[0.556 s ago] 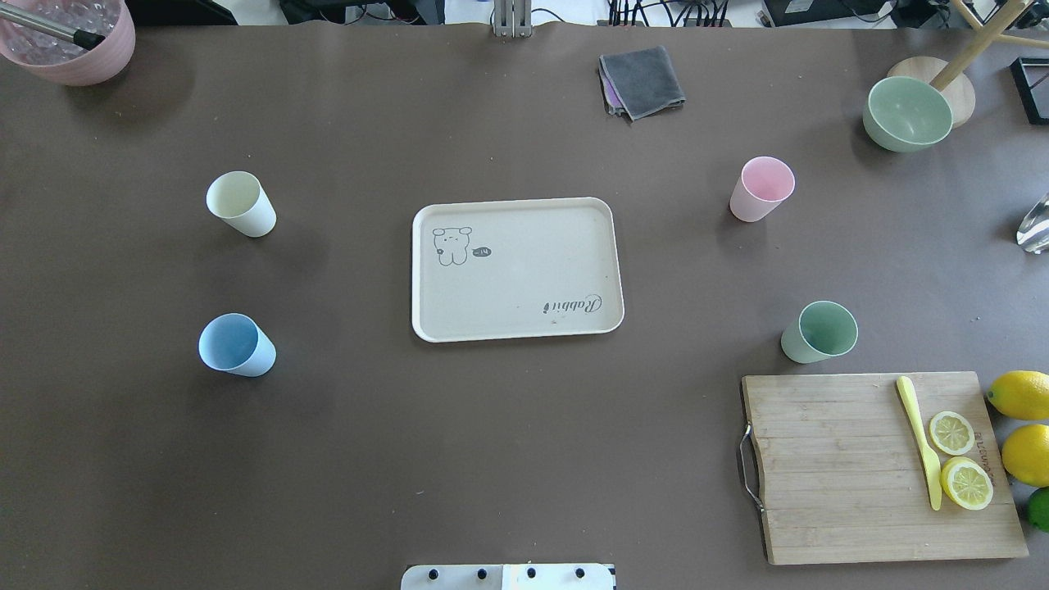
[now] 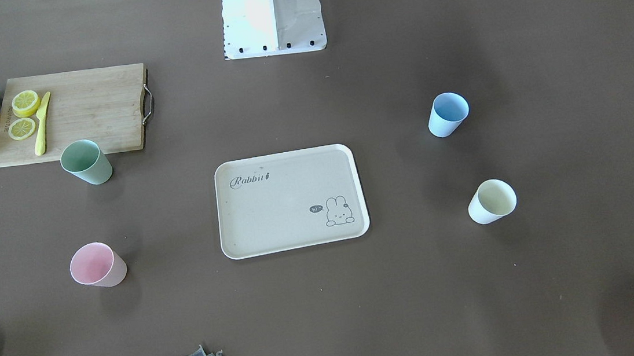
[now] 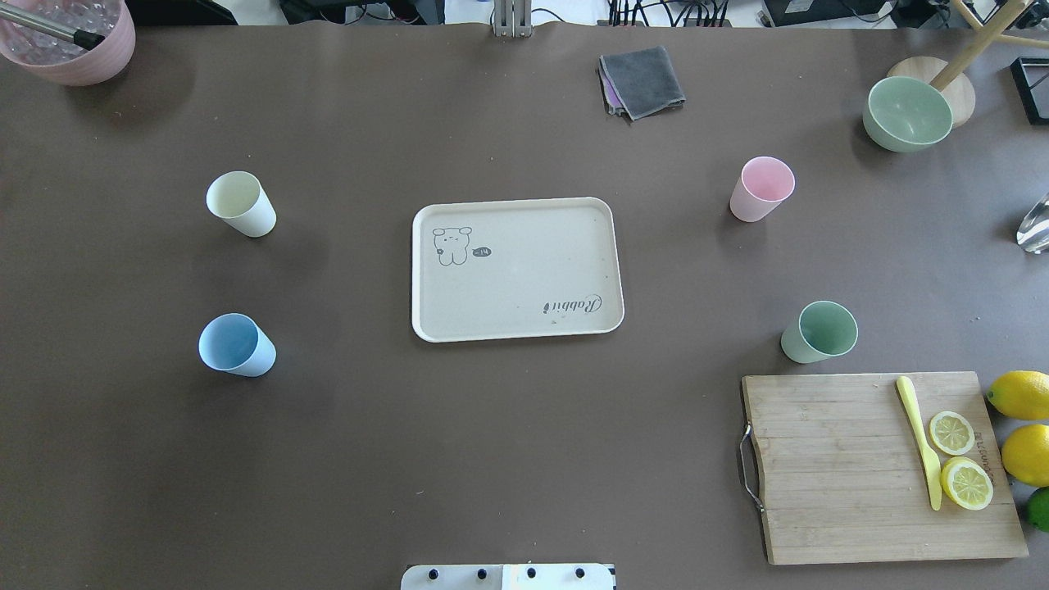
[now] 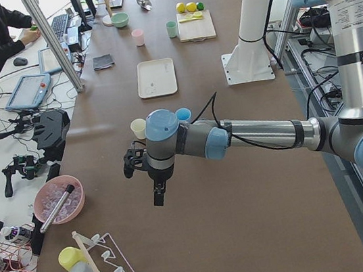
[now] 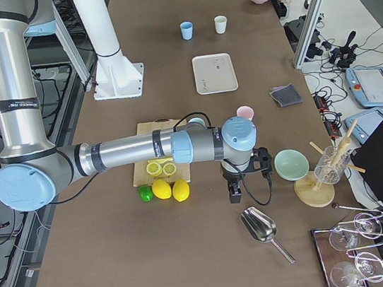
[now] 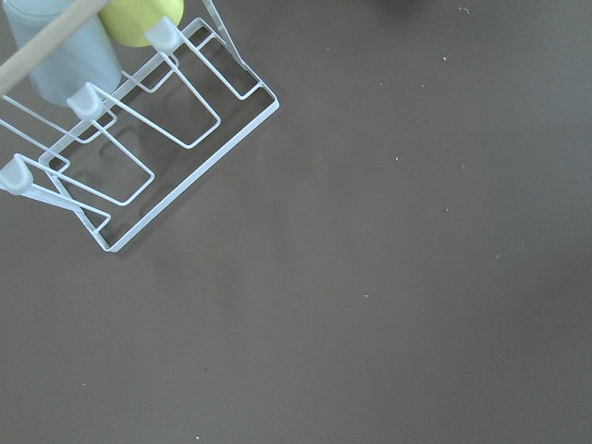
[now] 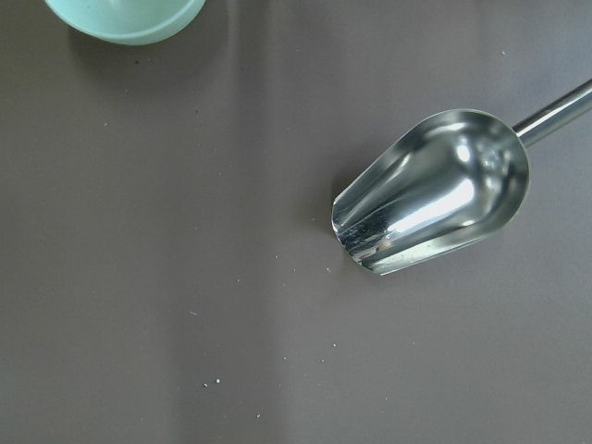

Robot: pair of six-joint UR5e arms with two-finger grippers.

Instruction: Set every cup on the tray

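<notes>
The cream tray (image 3: 524,246) lies in the middle of the table with nothing on it. Four cups stand upright on the table around it: cream-yellow (image 3: 240,203) and light blue (image 3: 236,345) to its left, pink (image 3: 761,188) and sage green (image 3: 819,331) to its right. My left gripper (image 4: 156,193) shows only in the exterior left view, above the table's left end, far from the cups. My right gripper (image 5: 234,194) shows only in the exterior right view, above the right end near the lemons. I cannot tell whether either is open or shut.
A wooden cutting board (image 3: 828,467) with lemon slices and a yellow knife lies front right, whole lemons (image 3: 1020,393) beside it. A green bowl (image 3: 907,113), grey cloth (image 3: 642,81) and pink bowl (image 3: 70,37) sit at the back. A metal scoop (image 7: 435,190) and a wire rack (image 6: 139,129) lie under the wrists.
</notes>
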